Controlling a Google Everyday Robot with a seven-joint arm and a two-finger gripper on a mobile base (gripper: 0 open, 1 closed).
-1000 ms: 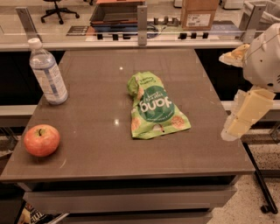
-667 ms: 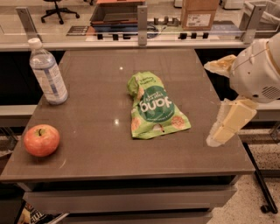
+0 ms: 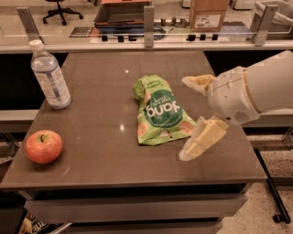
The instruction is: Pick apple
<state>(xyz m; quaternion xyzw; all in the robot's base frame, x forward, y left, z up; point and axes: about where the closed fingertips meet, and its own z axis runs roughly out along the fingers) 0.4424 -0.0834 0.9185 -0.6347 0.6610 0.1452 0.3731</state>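
I lose my white robot arm (image 3: pixel 261 87) past the right edge. The cream two-finger gripper (image 3: pixel 185 119) hangs spread wide over the dark table's (image 3: pixel 100 151) right side, its lower finger (image 3: pixel 206 137) masking the crumpled green snack bag's (image 3: pixel 160 112) right corner. The brown cardboard box (image 3: pixel 208 13) is cropped at the top.

White arm (image 3: pixel 261 89) in from the right, gripper (image 3: pixel 184 118) centre-right pointing left, jaws wide apart
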